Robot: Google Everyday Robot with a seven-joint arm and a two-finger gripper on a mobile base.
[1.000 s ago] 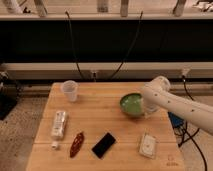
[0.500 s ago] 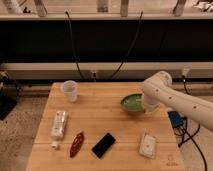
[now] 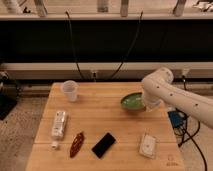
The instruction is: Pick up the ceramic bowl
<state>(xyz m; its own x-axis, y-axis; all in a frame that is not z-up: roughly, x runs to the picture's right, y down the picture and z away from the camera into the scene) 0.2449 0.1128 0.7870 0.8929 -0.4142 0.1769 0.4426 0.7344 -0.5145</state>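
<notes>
The ceramic bowl [image 3: 131,102] is round, shallow and glossy green, at the right side of the wooden table [image 3: 100,120]. Its right rim looks tipped up a little. My gripper [image 3: 145,103] is at the bowl's right rim, at the end of the white arm [image 3: 170,95] that reaches in from the right. The arm hides the bowl's right edge and the gripper's tip. A translucent white plastic cup [image 3: 70,90] stands upright at the table's back left, well away from the gripper.
On the table's front half lie a white packet [image 3: 59,124], a small white cap [image 3: 54,145], a reddish-brown snack bag [image 3: 77,144], a black phone [image 3: 103,144] and a clear wrapped item [image 3: 147,144]. Black cables hang behind the table. A blue object [image 3: 175,120] sits on the floor to the right.
The arm's elbow has risen and moved slightly right. The bowl has shifted slightly up and right and now looks tilted.
</notes>
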